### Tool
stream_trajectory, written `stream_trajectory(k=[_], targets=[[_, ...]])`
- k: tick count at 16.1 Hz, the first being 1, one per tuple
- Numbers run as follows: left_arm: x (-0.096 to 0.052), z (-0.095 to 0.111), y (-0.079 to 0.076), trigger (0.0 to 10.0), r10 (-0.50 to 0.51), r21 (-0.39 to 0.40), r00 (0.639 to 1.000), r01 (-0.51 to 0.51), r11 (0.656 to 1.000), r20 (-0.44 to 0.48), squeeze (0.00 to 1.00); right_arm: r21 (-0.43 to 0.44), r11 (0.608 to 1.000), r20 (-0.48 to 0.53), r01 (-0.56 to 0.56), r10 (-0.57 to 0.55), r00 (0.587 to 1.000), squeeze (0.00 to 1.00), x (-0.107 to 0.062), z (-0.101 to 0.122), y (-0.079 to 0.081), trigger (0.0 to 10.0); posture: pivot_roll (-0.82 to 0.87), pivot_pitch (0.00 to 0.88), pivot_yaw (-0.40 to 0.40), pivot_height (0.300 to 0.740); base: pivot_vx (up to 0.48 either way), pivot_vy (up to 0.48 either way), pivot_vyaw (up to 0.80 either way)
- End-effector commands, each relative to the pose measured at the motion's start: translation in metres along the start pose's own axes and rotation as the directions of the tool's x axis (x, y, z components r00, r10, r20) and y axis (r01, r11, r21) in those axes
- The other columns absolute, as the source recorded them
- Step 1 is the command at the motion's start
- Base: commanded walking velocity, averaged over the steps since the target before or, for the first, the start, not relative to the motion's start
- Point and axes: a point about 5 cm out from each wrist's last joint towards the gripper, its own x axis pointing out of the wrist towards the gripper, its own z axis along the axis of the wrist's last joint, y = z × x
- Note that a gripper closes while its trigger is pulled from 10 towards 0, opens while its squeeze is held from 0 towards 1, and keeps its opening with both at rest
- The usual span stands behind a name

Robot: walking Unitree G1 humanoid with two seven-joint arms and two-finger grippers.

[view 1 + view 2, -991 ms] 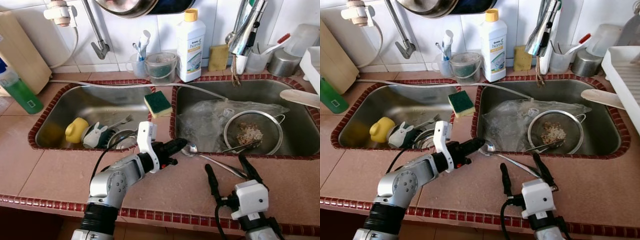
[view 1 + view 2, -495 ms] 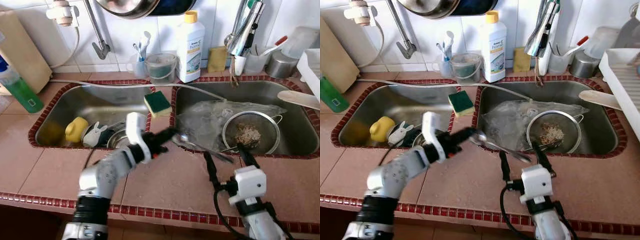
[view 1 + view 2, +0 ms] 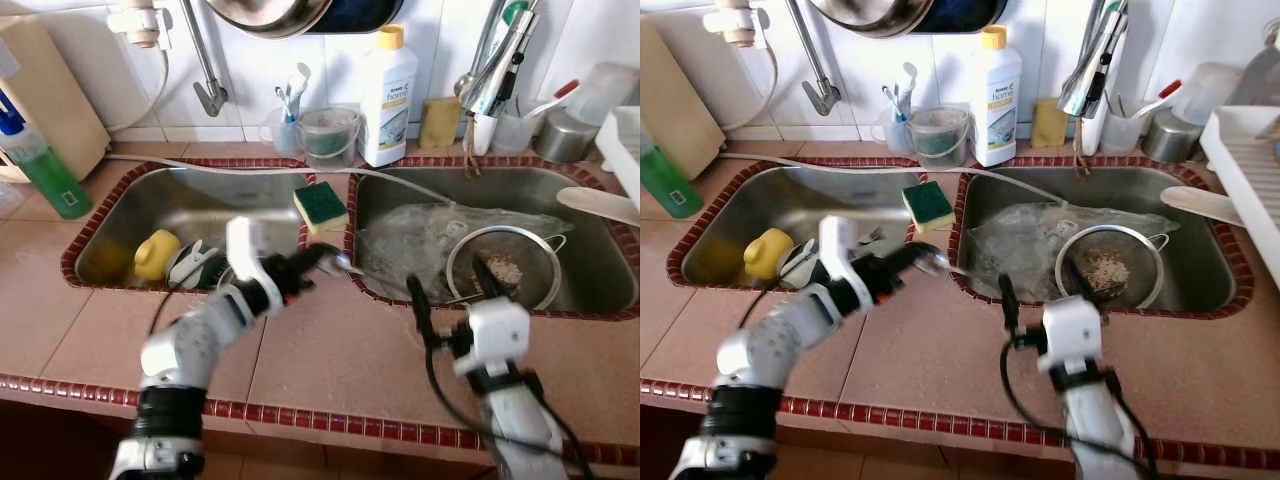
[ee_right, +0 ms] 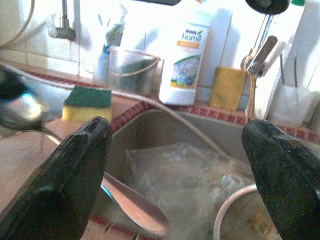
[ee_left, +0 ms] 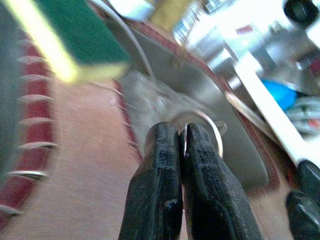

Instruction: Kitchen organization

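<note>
My left gripper [image 3: 325, 259] is shut on a metal spoon [image 3: 934, 262], held just above the counter beside the red-tiled divider between the two sinks. The spoon's thin edge [image 5: 185, 138] is pinched between the black fingers in the left wrist view. Its bowl [image 4: 20, 117] and long handle trail toward the right arm. My right gripper [image 3: 450, 290] hangs open over the front rim of the right sink [image 3: 590, 290], with nothing between its fingers. Beyond it sits a metal strainer [image 3: 510, 272] with food scraps.
A green-and-yellow sponge [image 3: 320, 204] lies on the divider. Crumpled plastic [image 3: 410, 238] fills the right sink. The left sink [image 3: 180, 200] holds a yellow item [image 3: 155, 253] and dishes. A detergent bottle [image 3: 390, 95], cups and utensils line the back wall. A white rack [image 3: 1250, 160] stands at right.
My left gripper has lifted the spoon off the counter and carried it up and leftward toward the divider. The right gripper rose and moved forward toward the right sink, still open.
</note>
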Motion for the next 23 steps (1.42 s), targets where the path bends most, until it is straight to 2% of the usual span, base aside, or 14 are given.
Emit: stream_trajectory(k=[1,4,6,9,12,13,14,15,16,17,18,20,21,23], targets=[[-0.004,0.01,0.004,10.0,0.023,-0.012,0.999,-0.022,1.0,0.03,0.0,0.008,1.0,-0.015,0.001,-0.001,1.0,0.0,0.002,-0.003,-0.001,10.0,-0.22,0.049,0.088,0.74,0.0,0.0,0.0],[-0.008,0.018,0.011,10.0,0.045,-0.015,0.997,-0.044,0.999,0.062,0.0,0.004,1.0,-0.001,-0.002,0.002,1.0,0.0,0.009,-0.003,-0.004,10.0,-0.21,0.046,0.08,0.74,0.0,0.0,0.0],[-0.01,0.03,0.014,10.0,0.088,-0.001,0.988,-0.089,0.996,0.127,0.0,0.003,1.0,0.007,0.0,0.0,1.0,0.0,0.013,-0.002,-0.006,10.0,-0.2,0.043,0.074,0.74,0.0,0.0,0.0],[-0.019,0.057,0.023,10.0,0.174,0.028,0.952,-0.187,0.982,0.253,0.0,0.001,1.0,0.026,0.013,-0.013,1.0,0.0,0.025,0.001,-0.009,10.0,-0.2,0.034,0.072,0.74,0.0,0.0,0.0],[-0.029,0.075,0.03,10.0,0.239,0.098,0.912,-0.285,0.953,0.334,0.0,-0.004,0.999,0.037,0.035,-0.035,0.999,0.0,0.033,0.003,-0.015,10.0,-0.19,0.037,0.075,0.74,0.0,0.0,0.0],[-0.033,0.083,0.034,10.0,0.282,0.11,0.882,-0.345,0.932,0.379,0.0,-0.003,0.999,0.043,0.047,-0.046,0.998,0.0,0.035,0.004,-0.017,10.0,-0.19,0.043,0.076,0.74,0.0,0.0,0.0],[-0.039,0.091,0.037,10.0,0.327,0.149,0.837,-0.426,0.892,0.438,0.0,-0.009,0.998,0.042,0.058,-0.058,0.997,0.0,0.037,0.004,-0.019,10.0,-0.19,0.043,0.079,0.74,0.0,0.0,0.0],[-0.042,0.095,0.038,10.0,0.341,0.225,0.811,-0.486,0.844,0.475,0.0,-0.006,0.997,0.038,0.072,-0.072,0.997,0.0,0.038,0.003,-0.02,10.0,-0.19,0.041,0.078,0.74,0.0,0.0,0.0],[-0.044,0.097,0.037,10.0,0.342,0.26,0.79,-0.52,0.814,0.509,0.0,-0.006,0.997,0.035,0.083,-0.082,0.996,0.0,0.038,0.003,-0.021,10.0,-0.19,0.04,0.079,0.74,0.0,0.0,0.0],[-0.044,0.095,0.037,10.0,0.35,0.279,0.781,-0.541,0.794,0.518,0.0,-0.004,0.996,0.034,0.086,-0.086,0.996,0.0,0.039,0.002,-0.021,10.0,-0.18,0.043,0.078,0.74,0.0,0.0,0.0],[-0.042,0.087,0.036,10.0,0.346,0.305,0.789,-0.54,0.784,0.508,0.0,0.006,0.997,0.032,0.083,-0.083,0.996,0.0,0.039,0.002,-0.02,10.0,-0.18,0.044,0.079,0.74,0.0,0.0,0.0],[-0.04,0.082,0.033,10.0,0.332,0.336,0.76,-0.573,0.747,0.559,0.0,0.01,0.996,0.032,0.085,-0.086,0.996,0.0,0.04,0.001,-0.02,10.0,-0.18,0.045,0.078,0.74,0.0,0.0,0.0],[-0.037,0.074,0.026,10.0,0.278,0.448,0.763,-0.588,0.673,0.583,0.0,0.015,0.996,0.029,0.088,-0.089,0.996,0.0,0.04,0.0,-0.019,10.0,-0.18,0.044,0.077,0.74,0.0,0.0,0.0],[-0.035,0.065,0.02,10.0,0.233,0.54,0.768,-0.598,0.592,0.596,0.0,0.022,0.996,0.024,0.084,-0.085,0.996,0.0,0.04,-0.001,-0.017,10.0,-0.18,0.041,0.076,0.74,0.0,0.0,0.0]])
